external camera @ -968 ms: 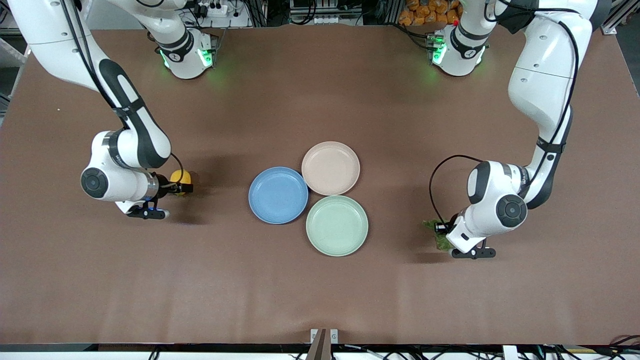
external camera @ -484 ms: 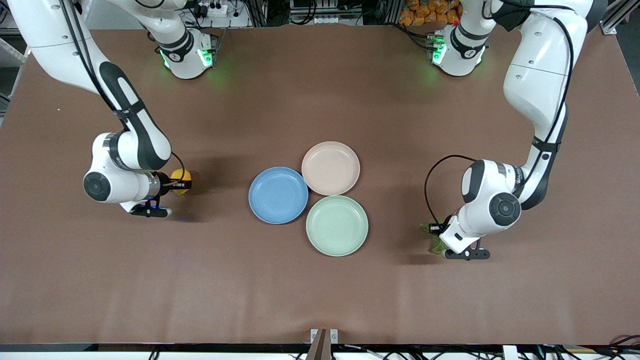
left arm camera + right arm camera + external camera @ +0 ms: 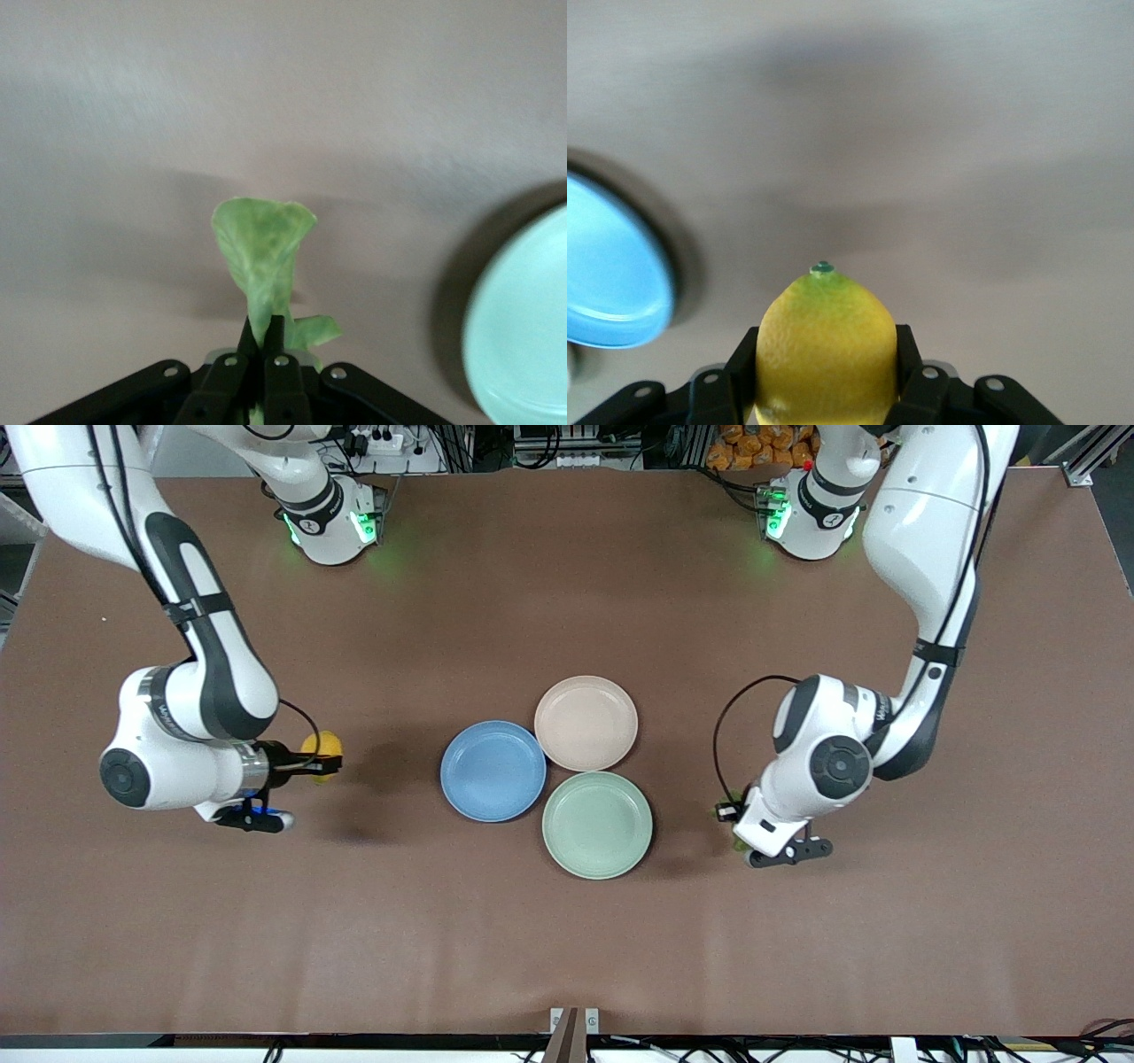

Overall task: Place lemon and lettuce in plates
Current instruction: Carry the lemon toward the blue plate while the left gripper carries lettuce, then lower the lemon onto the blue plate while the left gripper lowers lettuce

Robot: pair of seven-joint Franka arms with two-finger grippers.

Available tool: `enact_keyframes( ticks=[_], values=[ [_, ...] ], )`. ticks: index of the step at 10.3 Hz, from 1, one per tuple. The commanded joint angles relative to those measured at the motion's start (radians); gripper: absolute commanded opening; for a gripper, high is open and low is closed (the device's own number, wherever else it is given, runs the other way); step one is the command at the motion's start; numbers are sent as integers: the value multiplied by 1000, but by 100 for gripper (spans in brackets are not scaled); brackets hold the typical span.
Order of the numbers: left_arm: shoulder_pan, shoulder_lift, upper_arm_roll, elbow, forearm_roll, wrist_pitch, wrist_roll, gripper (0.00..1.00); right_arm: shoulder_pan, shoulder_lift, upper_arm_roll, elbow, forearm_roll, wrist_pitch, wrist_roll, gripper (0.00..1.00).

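Holding the small oval yellow lemon (image 3: 827,350) clamped in our right pincer (image 3: 321,763), we hung over bare brown worktop (image 3: 567,939) toward the right arm's end, apart from the round matte blue plate (image 3: 493,771). Our left pincer (image 3: 263,341) pinched the wrinkly green lettuce leaf (image 3: 262,243) over worktop beside the pale mint-green plate (image 3: 596,825); the beige-pink plate (image 3: 586,723) lay bare.

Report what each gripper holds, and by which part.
Right gripper clamps the small oval yellow lemon by its sides. Left gripper pinches the wrinkly green lettuce leaf by its narrow end.
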Motion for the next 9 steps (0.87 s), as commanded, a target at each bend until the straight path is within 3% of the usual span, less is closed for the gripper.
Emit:
enact_keyframes(
  ticks=[1,4,6,9],
  values=[
    [-83,-32,6,-19,-5,-51,-239,0,102,76,51,124,32,5,214,0],
    [-97,-28,-88,-19,-75,-54,-513,0,163,166,136,169,32,163,417,0],
    [-94,-28,-138,-21,-77,-54,-665,0,219,222,139,167,32,277,488,0],
    [-115,-21,-177,-26,-77,-54,-906,0,237,288,146,167,34,312,491,0]
  ],
)
